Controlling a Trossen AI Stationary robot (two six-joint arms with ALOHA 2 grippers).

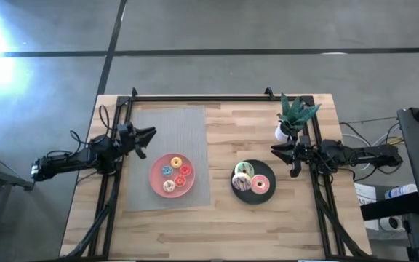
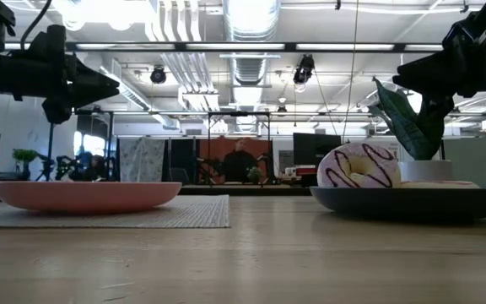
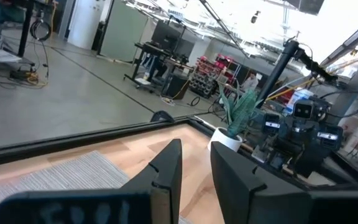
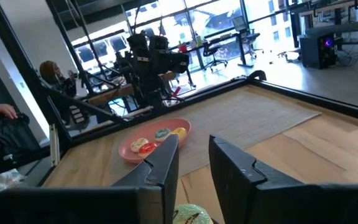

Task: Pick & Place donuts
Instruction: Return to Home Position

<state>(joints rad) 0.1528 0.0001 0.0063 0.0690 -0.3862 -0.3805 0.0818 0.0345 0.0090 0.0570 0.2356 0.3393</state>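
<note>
Small donuts (image 1: 174,173) lie on the pink plate (image 1: 153,176), itself on a grey mat (image 1: 166,124); larger iced donuts (image 1: 251,180) on the black plate (image 1: 271,177) beside it; beyond, left gripper (image 1: 148,142) and right gripper (image 1: 278,154) hang above the table, fingers parted, empty; potted plant (image 1: 294,113) farthest.

One pink plate (image 1: 153,177), one black plate (image 1: 268,171): two in all. Three large donuts (image 1: 260,185) on the black one; five small donuts (image 1: 176,161), as far as countable, on the pink one. One grey mat (image 1: 166,131), one potted plant (image 1: 293,116), two dark arms (image 1: 78,159), one bench (image 1: 253,225).
</note>
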